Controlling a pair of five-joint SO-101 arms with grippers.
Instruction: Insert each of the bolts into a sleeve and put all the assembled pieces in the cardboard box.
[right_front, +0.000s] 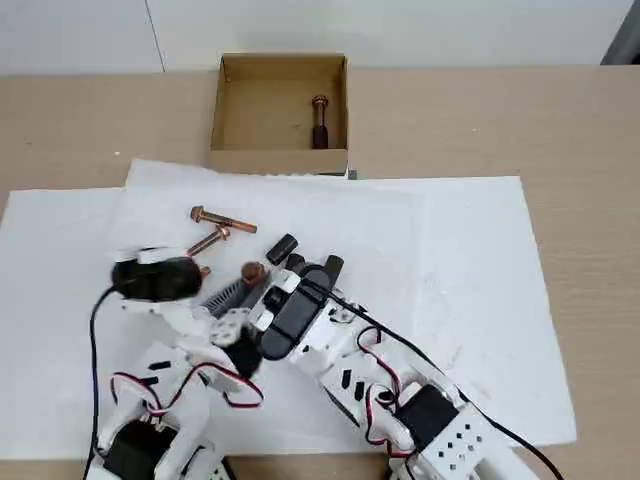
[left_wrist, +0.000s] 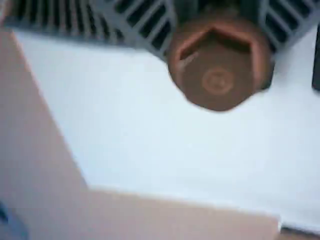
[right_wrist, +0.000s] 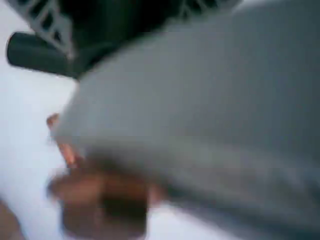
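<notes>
In the high view my left gripper (right_front: 245, 283) is shut on a copper bolt (right_front: 252, 271) just above the white paper. The left wrist view shows that bolt's hex head (left_wrist: 217, 70) up close under ribbed jaws. My right gripper (right_front: 312, 268) sits right beside it, on the bolt's right. A loose black sleeve (right_front: 282, 247) lies just behind both grippers, and the same sleeve (right_wrist: 35, 52) appears in the right wrist view. Two more loose bolts (right_front: 222, 219) (right_front: 208, 241) lie further left. The cardboard box (right_front: 230, 105) holds one bolt-and-sleeve piece (right_front: 319, 120).
A large white paper sheet (right_front: 450, 260) covers the table's middle, with open room on its right half. The box stands just past the paper's far edge. Both arms and their cables (right_front: 380, 345) crowd the front centre.
</notes>
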